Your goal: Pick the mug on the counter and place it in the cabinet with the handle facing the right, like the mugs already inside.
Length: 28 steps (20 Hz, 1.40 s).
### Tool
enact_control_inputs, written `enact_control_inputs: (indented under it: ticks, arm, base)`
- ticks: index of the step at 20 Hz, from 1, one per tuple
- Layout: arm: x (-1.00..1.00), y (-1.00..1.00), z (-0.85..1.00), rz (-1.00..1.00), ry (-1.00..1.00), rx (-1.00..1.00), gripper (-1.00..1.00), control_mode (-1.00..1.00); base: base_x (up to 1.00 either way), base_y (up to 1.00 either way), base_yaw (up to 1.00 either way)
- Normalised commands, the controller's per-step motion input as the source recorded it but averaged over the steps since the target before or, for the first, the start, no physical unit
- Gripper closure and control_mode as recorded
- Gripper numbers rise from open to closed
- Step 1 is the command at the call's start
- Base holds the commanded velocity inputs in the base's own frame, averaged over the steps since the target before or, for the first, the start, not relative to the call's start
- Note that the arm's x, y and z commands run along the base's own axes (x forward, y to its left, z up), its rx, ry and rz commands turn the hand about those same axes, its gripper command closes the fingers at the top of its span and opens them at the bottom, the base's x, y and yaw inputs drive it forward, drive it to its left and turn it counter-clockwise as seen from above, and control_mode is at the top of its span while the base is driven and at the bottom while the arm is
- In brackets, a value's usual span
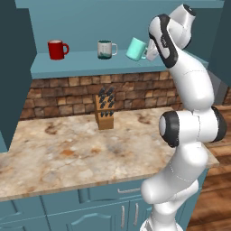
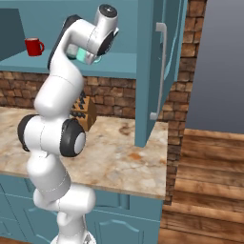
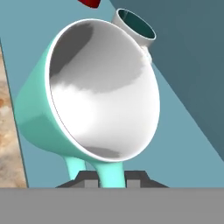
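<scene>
**Mint mug held by its handle above the shelf**

The teal-blue wall cabinet (image 1: 27, 67) has a lighter blue shelf board carrying a bright red mug (image 1: 57, 49) and a pale grey, green-banded mug (image 1: 105, 49). Over the board's right end, the small mint-green, white-lined mug (image 1: 136, 48) hangs tilted. The gripper (image 3: 105, 177) is clamped on its loop handle (image 3: 103, 168). It is probably light, rigid, glossy and breakable, so it may pivot.
</scene>
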Motion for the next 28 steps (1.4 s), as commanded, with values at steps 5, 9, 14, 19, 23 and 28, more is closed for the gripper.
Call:
enact_control_inputs:
  ticks: [5,9,14,19,23,28]
  arm:
    - [0.0,0.0,0.0,0.0,-0.1,-0.1,1.0,-1.0]
    - [-0.07,0.0,-0.03,0.01,-0.13,-0.1,1.0,-1.0]
    - [-0.01,0.0,0.01,0.02,-0.09,-0.09,1.0,-1.0]
    - [0.0,0.01,0.0,0.0,-0.03,-0.1,1.0,-1.0]
    - [0.03,0.0,0.05,0.0,0.0,-0.06,1.0,-1.0]
    - [0.14,0.0,0.07,0.0,0.0,-0.03,1.0,-1.0]
  base:
    - [0.0,0.0,0.0]
    - [0.0,0.0,0.0]
    - [0.0,0.0,0.0]
    - [0.0,0.0,0.0]
    - [0.0,0.0,0.0]
    - [0.0,0.0,0.0]
